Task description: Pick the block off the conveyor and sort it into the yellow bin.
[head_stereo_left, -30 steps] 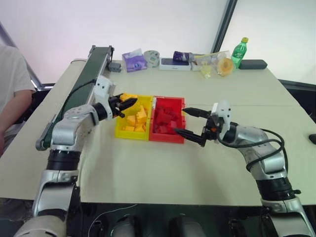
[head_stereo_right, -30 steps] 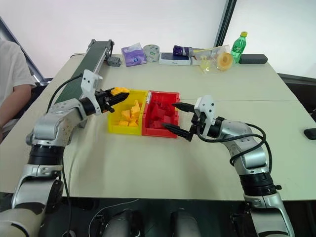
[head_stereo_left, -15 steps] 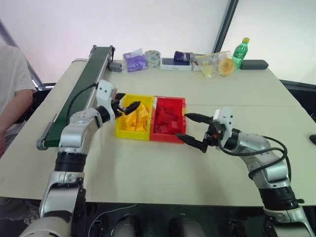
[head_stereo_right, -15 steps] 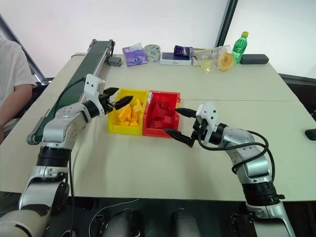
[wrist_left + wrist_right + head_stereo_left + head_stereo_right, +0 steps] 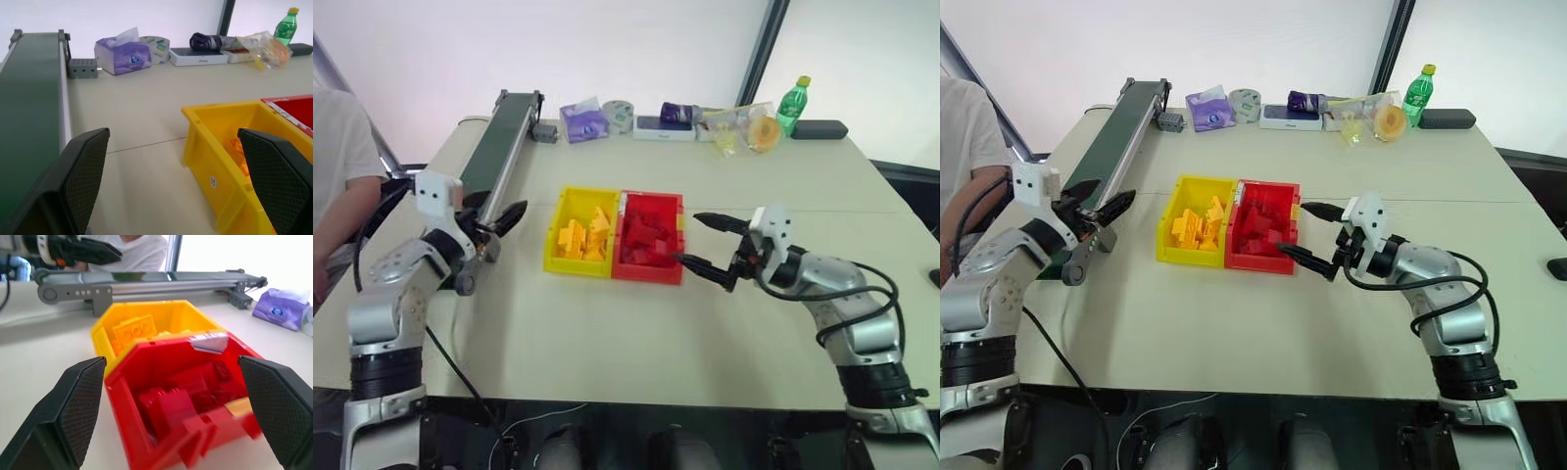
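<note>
Your left gripper [image 5: 499, 223] is spread wide and empty beside the conveyor [image 5: 499, 137]; your right gripper [image 5: 707, 245] gapes by the red bin [image 5: 649, 238]. Blocks [image 5: 579, 235] lie in the yellow bin [image 5: 553, 232].

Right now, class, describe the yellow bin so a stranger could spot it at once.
Start at the long green conveyor along the table's left edge. Beside it sit two matching trays, side by side. The yellow bin is the one nearer the belt, holding yellow bricks; its red twin holds red ones.
</note>
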You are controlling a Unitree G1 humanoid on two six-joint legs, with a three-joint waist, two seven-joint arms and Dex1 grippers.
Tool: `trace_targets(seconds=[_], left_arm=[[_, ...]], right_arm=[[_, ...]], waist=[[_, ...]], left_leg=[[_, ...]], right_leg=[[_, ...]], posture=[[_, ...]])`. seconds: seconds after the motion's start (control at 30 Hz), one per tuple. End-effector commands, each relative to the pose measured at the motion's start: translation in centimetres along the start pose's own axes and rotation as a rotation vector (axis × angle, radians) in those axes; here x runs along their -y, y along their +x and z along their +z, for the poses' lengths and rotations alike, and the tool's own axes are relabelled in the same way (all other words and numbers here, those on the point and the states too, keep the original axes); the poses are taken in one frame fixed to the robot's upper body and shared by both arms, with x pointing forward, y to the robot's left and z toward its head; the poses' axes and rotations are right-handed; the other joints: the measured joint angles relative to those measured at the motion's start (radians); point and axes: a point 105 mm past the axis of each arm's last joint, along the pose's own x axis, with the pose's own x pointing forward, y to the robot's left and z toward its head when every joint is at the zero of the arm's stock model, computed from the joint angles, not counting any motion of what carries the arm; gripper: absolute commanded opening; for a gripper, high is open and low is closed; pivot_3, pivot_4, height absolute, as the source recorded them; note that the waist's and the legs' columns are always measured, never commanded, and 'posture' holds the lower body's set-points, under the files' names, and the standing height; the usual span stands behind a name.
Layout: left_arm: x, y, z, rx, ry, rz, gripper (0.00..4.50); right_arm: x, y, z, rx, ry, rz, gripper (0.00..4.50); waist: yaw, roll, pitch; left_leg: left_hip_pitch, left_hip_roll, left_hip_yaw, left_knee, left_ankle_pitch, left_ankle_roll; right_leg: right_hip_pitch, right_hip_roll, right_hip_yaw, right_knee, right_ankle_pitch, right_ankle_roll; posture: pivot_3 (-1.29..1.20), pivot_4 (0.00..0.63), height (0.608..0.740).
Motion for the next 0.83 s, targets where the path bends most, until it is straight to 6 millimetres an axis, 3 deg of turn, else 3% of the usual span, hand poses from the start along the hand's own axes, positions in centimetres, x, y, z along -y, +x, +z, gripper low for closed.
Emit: trace_targets(seconds=[0.03, 0.23, 0.57, 0.67, 0.83], left_arm=[[-0.3, -1.5, 3.1, 0.075, 0.057, -0.007, 4.42], [-0.6, -3.4, 3.0, 0.049, 0.094, 0.002, 4.42], [-0.1, -2.9, 3.5, 0.052, 0.098, -0.015, 4.42], [0.6, -2.5, 3.4, 0.036, 0.086, -0.045, 4.42], [0.0, -2.5, 3.4, 0.038, 0.098, -0.039, 4.42]], right_arm=[[0.5, -0.4, 1.8, 0.038, -0.029, 0.008, 4.50], [0.8, -1.0, 1.4, 0.016, -0.025, -0.003, 4.50], [1.5, -1.3, 1.9, -0.001, -0.036, 0.003, 4.50], [0.8, -1.2, 1.9, -0.012, -0.033, 0.033, 4.50], [1.3, -1.4, 2.0, -0.010, -0.033, 0.010, 4.50]], waist=[[-0.001, 0.000, 0.000], [0.000, 0.000, 0.000], [0.000, 0.000, 0.000], [0.000, 0.000, 0.000], [0.001, 0.000, 0.000]], left_leg=[[0.000, 0.000, 0.000, 0.000, 0.000, 0.000], [0.000, 0.000, 0.000, -0.001, 0.000, 0.000], [0.000, 0.000, 0.000, -0.001, 0.000, 0.000], [0.000, 0.000, 0.000, -0.001, 0.000, 0.000], [0.000, 0.000, 0.000, -0.001, 0.000, 0.000]], right_leg=[[0.000, 0.000, 0.000, 0.000, 0.000, 0.000], [0.000, 0.000, 0.000, -0.001, 0.000, 0.000], [0.000, 0.000, 0.000, -0.001, 0.000, 0.000], [0.000, 0.000, 0.000, -0.001, 0.000, 0.000], [0.000, -0.001, 0.000, -0.001, 0.000, 0.000]], posture=[[0.00, 0.150, 0.740], [0.00, 0.150, 0.740], [0.00, 0.150, 0.740], [0.00, 0.150, 0.740], [0.00, 0.150, 0.740]])
